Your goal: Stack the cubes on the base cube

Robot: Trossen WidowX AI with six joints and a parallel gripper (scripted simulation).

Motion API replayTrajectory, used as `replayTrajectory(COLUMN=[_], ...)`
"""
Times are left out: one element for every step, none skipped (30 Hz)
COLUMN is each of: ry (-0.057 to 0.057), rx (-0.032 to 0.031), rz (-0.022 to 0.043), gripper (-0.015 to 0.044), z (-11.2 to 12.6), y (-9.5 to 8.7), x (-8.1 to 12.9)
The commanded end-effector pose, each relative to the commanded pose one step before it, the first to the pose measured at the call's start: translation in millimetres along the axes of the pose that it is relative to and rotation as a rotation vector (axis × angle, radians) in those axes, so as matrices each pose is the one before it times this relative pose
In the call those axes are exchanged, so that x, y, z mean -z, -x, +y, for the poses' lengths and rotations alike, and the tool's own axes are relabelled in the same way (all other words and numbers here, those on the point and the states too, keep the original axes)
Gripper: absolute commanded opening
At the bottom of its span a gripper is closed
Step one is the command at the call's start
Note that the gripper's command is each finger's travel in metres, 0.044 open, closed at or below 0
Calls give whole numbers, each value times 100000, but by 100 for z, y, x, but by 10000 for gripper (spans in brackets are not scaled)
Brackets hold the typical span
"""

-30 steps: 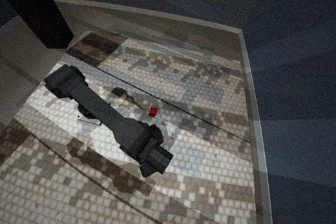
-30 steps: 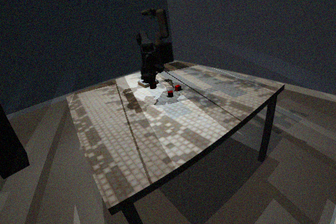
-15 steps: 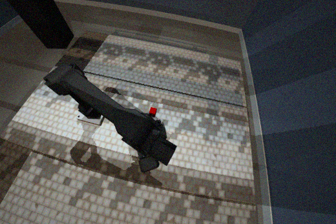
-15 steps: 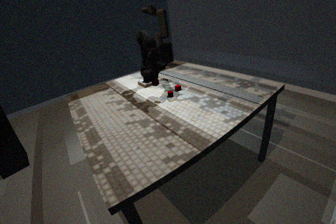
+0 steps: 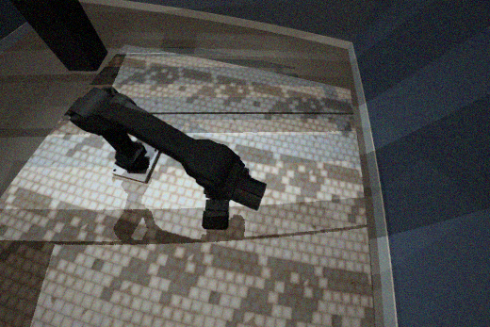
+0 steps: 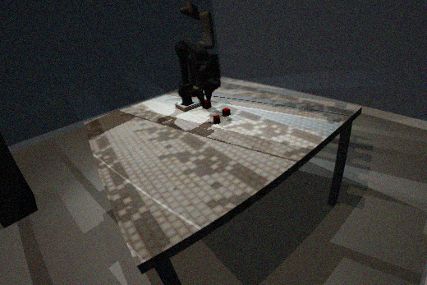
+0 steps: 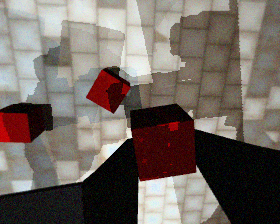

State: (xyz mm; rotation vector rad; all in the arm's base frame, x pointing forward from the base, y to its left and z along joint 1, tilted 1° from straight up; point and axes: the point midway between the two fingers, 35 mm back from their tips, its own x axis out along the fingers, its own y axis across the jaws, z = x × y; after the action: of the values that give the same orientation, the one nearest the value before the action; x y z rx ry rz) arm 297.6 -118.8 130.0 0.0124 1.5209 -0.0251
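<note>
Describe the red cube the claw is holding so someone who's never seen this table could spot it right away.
Start at the dark robot arm standing on the tiled table. Follow it down to its claw: the red cube sits pinched between the two dark fingers. The other two red cubes lie on the tiles apart from the claw, untouched.

Arm (image 5: 155, 130): matte black/charcoal all over, boxy faceted links, no visible cables or markings. Chunky elbow block (image 5: 94, 106) at far-left end, widening to a bulkier wrist housing (image 5: 219, 168). Gripper (image 7: 165, 165): two flat black wedge-shaped fingers. Mounted on a small pale grey square base plate (image 5: 141, 176); tiny dark dots at its corners, possibly screws.
</note>
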Motion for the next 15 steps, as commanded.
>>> replayTrajectory(ry=[-10475, -2426, -2426, -2426, -2426, -2426, -2426, -2426, -2426, -2426, -2426, -2426, -2426, -2426, -2426], rx=[-44, -31, -31, -31, -31, -31, -31, -31, -31, -31, -31, -31, -31, -31, -31], rz=[214, -4, -3, -2, -1, 0, 1, 2, 3, 4, 5, 6, 7, 8, 9], gripper=[105, 105, 105, 105, 105, 105, 105, 105, 105, 105, 105, 105, 105, 105, 105], z=[1291, 316, 317, 318, 318, 318, 318, 317, 316, 315, 313, 311, 308, 305, 302], y=[-432, -76, -76, -76, -76, -76, -76, -76, -75, -75, -75, -75, -75, -75, -75], x=[-280, -45, -34, -23, -12, -1, 10, 22, 33, 44, 55, 66, 76, 87, 98])
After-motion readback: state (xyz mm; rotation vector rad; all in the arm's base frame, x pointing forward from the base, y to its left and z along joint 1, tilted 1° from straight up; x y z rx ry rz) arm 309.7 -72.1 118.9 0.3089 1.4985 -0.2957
